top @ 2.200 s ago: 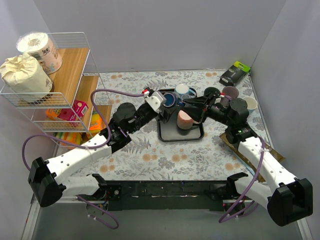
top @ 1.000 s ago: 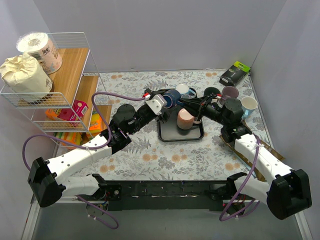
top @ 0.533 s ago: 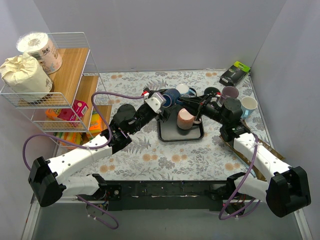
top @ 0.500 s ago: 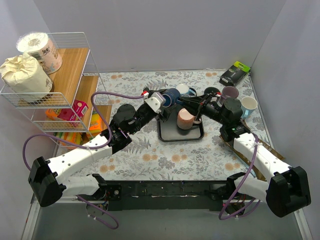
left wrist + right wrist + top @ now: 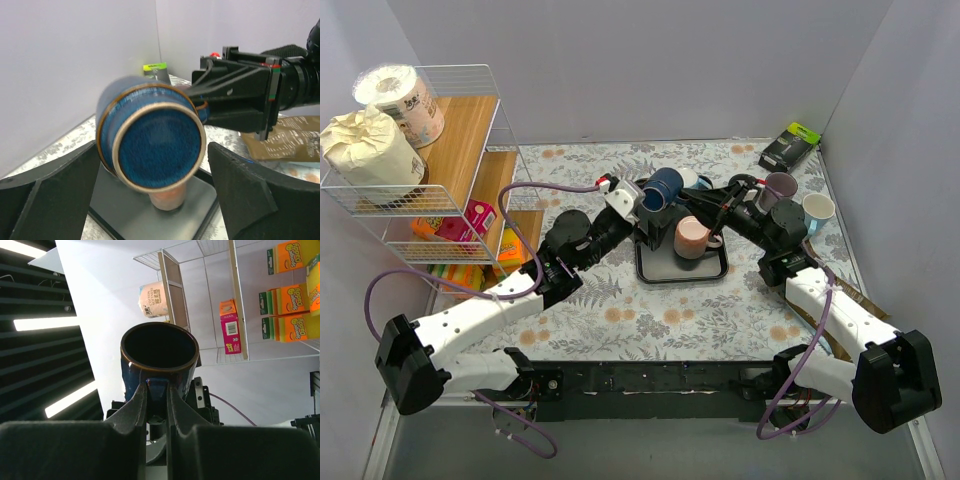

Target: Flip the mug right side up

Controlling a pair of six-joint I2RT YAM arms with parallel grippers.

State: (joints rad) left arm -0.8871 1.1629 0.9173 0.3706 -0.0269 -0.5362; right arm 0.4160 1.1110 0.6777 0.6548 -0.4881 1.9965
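The blue mug (image 5: 663,187) hangs in the air above the back of the black tray (image 5: 655,270), lying on its side. In the left wrist view the blue mug (image 5: 157,145) turns its base to the camera. My left gripper (image 5: 152,160) is open, its fingers apart from the mug on both sides. In the right wrist view the blue mug (image 5: 159,347) shows its dark opening. My right gripper (image 5: 157,400) is shut on the mug's handle. From above, the left gripper (image 5: 642,205) and right gripper (image 5: 705,203) face each other across the mug.
A pink mug (image 5: 692,238) stands on the tray under the blue one. Purple (image 5: 780,185), pale (image 5: 817,208), white (image 5: 686,177) and black (image 5: 741,184) mugs sit at the back. A black box (image 5: 790,146) lies far right. A wire shelf (image 5: 440,170) stands at the left.
My left gripper has opened wider and let go of the blue mug's body. The right gripper has raised and tilted the mug by its handle.
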